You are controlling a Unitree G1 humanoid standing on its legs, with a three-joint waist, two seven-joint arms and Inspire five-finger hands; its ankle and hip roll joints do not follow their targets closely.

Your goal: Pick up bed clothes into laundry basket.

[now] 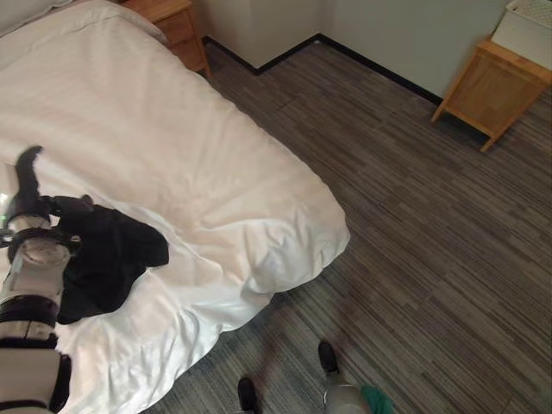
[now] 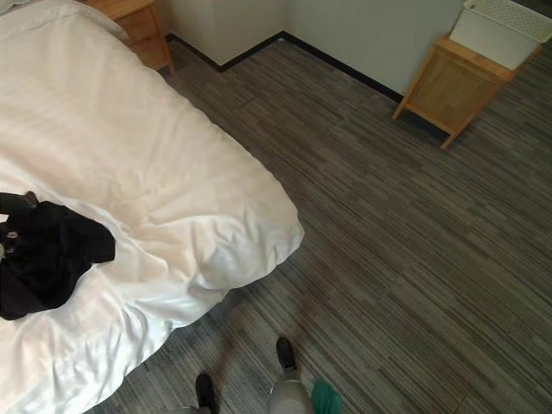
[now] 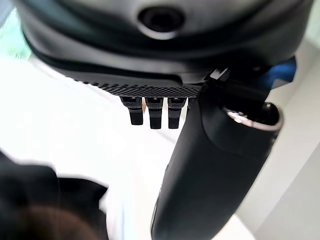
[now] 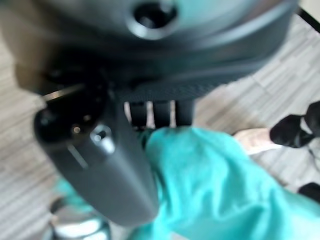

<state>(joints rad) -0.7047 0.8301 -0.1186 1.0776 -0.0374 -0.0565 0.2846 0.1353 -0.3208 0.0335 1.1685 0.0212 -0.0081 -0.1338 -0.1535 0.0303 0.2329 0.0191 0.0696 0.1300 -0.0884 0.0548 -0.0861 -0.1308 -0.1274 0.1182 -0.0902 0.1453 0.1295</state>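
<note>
My left hand [image 1: 30,203] sits over the bed [image 1: 172,138] near its left edge, right at the black garment [image 1: 103,259], because that is the next piece I judge I have to gather; in the wrist view its fingers [image 3: 155,112] stick out straight and apart with the thumb standing clear, gripping nothing, and the dark cloth lies just past them. The garment is bunched in one heap on the white duvet, a little in from the bed's foot-end corner (I count one black piece on the bed). Further right the duvet's corner droops over the foot edge toward the floor [image 1: 405,241]. My right hand [image 4: 100,150] hangs low over the floor, fingers clamped on a teal cloth [image 4: 215,180], held there, I think, so it can ride along to the basket. So: two loose pieces, one black, one teal. At the far wall I see two wooden stands, one by the head of the bed [image 1: 177,26] and one at the right [image 2: 453,86] carrying the single white basket [image 2: 500,30], well apart from the bed.
</note>
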